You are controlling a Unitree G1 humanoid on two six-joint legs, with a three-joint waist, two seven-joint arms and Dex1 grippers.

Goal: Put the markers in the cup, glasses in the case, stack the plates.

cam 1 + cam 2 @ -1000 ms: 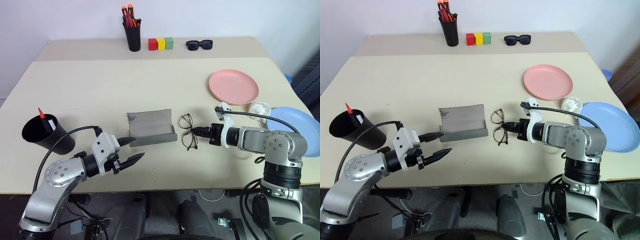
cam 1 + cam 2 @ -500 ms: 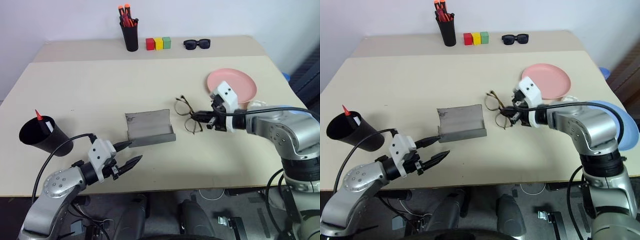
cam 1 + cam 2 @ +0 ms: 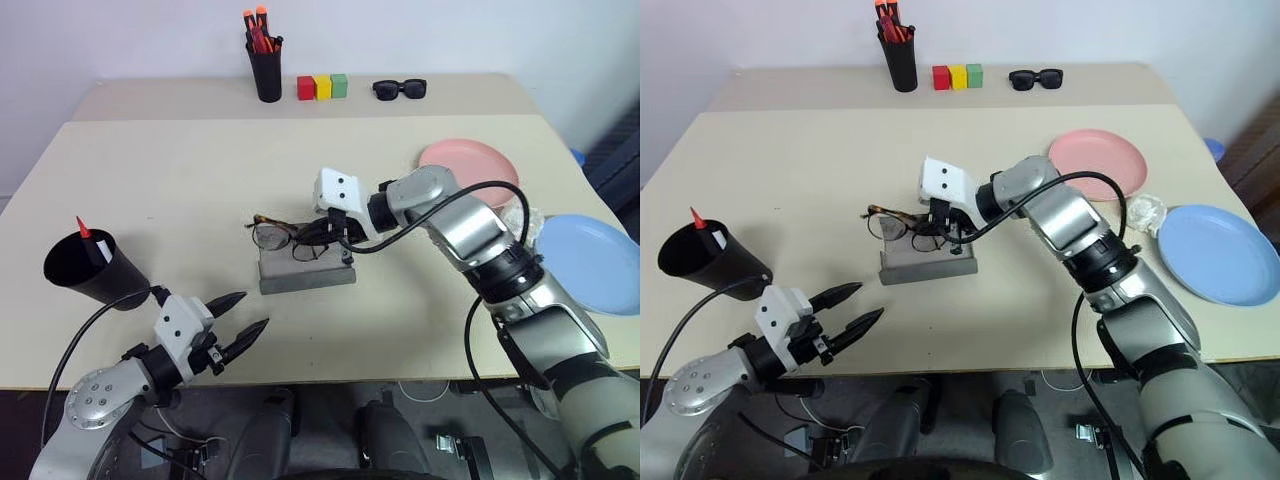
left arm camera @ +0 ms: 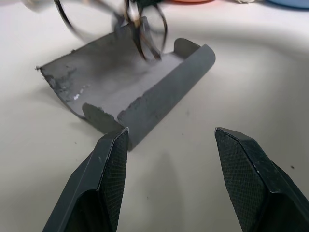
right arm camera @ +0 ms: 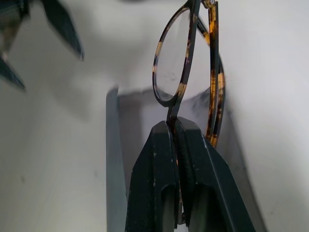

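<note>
While my right gripper [image 5: 177,126] blocks part of the frame, I can see its two black fingers pressed together on the bridge of the glasses [image 3: 282,236], pinching them above the open case [image 3: 927,262]. One lens is clear and round in the right wrist view, rimmed in mottled tortoiseshell; the second lens is hidden behind my fingers and the temple arms run down beside the first. From my left wrist the glasses are a dark smear over the case, hard to make out. The case is grey and felt-like, a shallow trough with a curled front lip and a ragged near corner, its flat lid lying back on the table [image 3: 180,180].

My left gripper [image 3: 238,333] hangs near the table's front edge, apart from the case, its pointed black fingers spread with nothing between them; their inner pads [image 4: 113,174] show a fine cross-hatched texture.

At my left, the tapered black cup [image 3: 92,270] holds the markers [image 3: 90,240]: just a red tip and a bit of white body poke out, the rest is hidden inside. My right arm covers an edge of the salmon plate [image 3: 470,165]; the light blue plate [image 3: 590,262] lies beside a crumpled white scrap [image 3: 1145,212].
</note>
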